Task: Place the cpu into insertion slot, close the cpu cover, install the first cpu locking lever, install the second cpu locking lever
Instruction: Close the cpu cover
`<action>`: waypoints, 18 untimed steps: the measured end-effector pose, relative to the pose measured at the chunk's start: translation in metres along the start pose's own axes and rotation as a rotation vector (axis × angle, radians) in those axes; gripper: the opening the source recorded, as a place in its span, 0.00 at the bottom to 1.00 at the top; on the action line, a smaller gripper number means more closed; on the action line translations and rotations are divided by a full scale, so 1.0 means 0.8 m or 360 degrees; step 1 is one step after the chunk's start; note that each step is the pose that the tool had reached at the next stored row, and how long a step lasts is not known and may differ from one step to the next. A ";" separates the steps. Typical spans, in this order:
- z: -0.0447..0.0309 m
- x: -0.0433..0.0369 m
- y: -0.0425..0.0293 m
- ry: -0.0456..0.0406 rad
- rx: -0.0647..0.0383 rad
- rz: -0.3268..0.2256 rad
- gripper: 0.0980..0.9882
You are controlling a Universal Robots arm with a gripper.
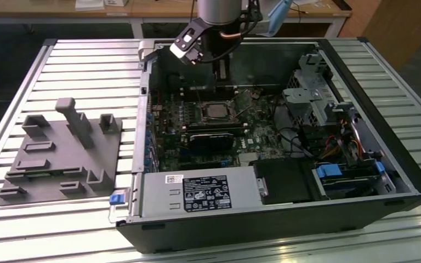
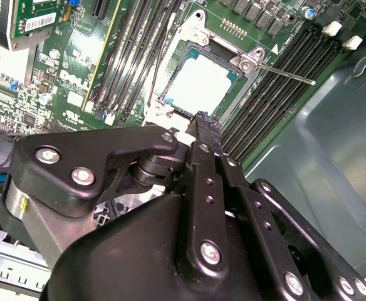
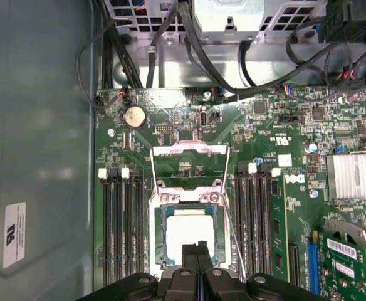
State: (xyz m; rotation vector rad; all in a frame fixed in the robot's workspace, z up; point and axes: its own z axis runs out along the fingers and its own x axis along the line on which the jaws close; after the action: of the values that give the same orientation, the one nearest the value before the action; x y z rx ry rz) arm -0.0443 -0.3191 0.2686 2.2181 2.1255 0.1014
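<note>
Gripper (image 3: 198,252): black fingers pressed together at the tips with nothing seen between them. It sits over the near edge of the chip in both wrist views (image 2: 202,119), and contact with the chip cannot be told.
Chip (image 3: 189,233): pale silvery square lying flat inside the socket.
Socket (image 3: 160,235): square seat with a dark rim on the green board (image 3: 264,150), between two banks of long black memory slots (image 3: 123,232).
Cover (image 3: 189,149): thin metal frame standing raised off the socket, with the green board showing through its window.
Levers (image 3: 230,202): thin metal rods, unhooked, running alongside the socket. In the second wrist view one (image 2: 286,73) sticks out over the memory slots.
Case (image 1: 269,230): open black computer box lying on a slatted metal table (image 1: 72,66). In the exterior view the arm (image 1: 221,13) reaches down into it.
Fixture (image 1: 57,159): grey block with posts on the table, at the exterior view's left of the case and well apart from the gripper.
</note>
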 end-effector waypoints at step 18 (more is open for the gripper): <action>0.0063 0.003 0.0649 0.0000 0.0002 0.0000 0.01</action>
State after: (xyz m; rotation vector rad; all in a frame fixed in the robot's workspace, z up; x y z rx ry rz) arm 0.0079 -0.3191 0.2685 2.2191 2.1260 0.1002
